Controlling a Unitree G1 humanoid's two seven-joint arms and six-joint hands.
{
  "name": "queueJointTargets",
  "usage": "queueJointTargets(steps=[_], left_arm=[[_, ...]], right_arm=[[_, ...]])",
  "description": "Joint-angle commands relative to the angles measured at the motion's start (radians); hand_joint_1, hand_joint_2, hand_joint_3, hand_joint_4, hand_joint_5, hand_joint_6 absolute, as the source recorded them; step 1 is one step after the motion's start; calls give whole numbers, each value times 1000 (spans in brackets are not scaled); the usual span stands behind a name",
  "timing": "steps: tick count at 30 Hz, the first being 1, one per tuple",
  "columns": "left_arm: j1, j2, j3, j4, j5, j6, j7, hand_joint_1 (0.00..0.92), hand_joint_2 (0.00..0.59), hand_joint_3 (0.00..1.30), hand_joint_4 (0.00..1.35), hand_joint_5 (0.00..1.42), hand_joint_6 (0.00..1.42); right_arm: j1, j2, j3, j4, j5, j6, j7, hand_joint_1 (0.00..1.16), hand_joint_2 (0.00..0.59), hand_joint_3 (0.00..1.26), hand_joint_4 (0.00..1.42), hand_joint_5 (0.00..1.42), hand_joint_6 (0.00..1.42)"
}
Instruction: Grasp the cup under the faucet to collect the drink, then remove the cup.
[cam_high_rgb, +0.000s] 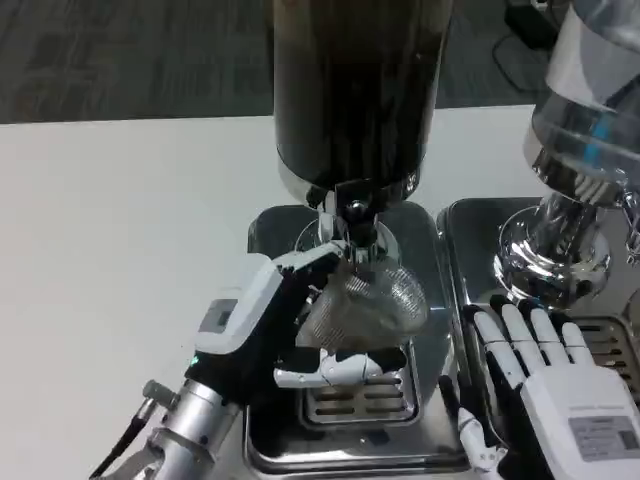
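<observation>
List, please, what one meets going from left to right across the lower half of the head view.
Left hand → clear cup it holds under the faucet → drip tray grate edge → right hand, fingers spread flat on the second machine's tray.

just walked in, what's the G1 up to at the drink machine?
The left hand holds a clear plastic cup under the faucet of the dark drink dispenser, above the metal drip tray. The cup is tilted and looks empty; no stream of drink is visible. The right hand rests open, fingers spread, on the base of the second dispenser to the right, holding nothing. So the cup is grasped and positioned, not yet removed.
</observation>
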Motion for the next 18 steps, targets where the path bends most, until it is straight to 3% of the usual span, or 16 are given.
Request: queueJointTargets(steps=[1, 8, 18], left_arm=[[-35, -14, -19, 17, 8, 9, 25, 444, 172, 380, 451, 681, 413], [-49, -22, -46, 56, 0, 43, 5, 407, 157, 346, 413, 632, 376], [-34, 16, -113, 59, 40, 66, 31, 350, 135, 291, 346, 582, 316]], right_arm=[[-1, 6, -6, -17, -7, 9, -1, 39, 521, 74, 0, 0, 0], [-4, 25, -18, -18, 8, 27, -10, 39, 521, 74, 0, 0, 0], [-19, 24, -13, -5, 2, 13, -1, 39, 521, 74, 0, 0, 0]])
